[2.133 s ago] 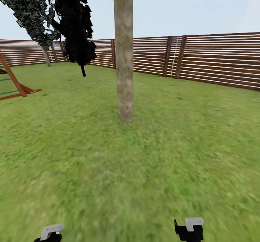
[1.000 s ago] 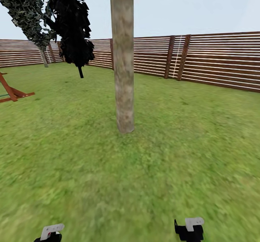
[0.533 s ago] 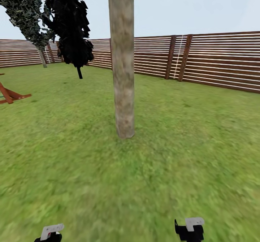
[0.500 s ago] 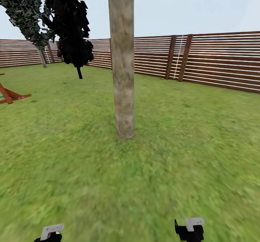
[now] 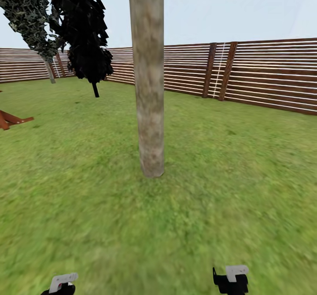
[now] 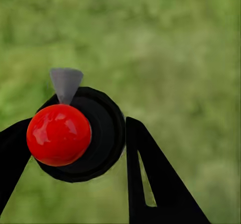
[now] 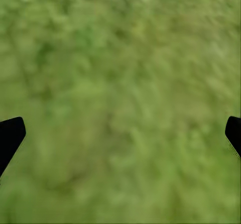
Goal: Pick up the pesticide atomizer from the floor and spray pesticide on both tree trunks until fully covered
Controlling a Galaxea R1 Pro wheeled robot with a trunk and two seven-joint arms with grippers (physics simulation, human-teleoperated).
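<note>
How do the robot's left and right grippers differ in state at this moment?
The left gripper is shut on the atomizer, its red ball and grey nozzle between the fingers; the right gripper holds nothing. The left's fingers sit close together; the right's fingertips are spread wide. Both hang over grass.

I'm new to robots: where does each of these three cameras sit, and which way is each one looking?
Head view: on the robot's head, facing forward and down at a tree trunk, fence and lawn.
Left wrist view: near the left gripper, looking along its fingers holding the red-topped atomizer.
Right wrist view: near the right gripper, its black fingertips wide apart.
All three views share the grass.
</note>
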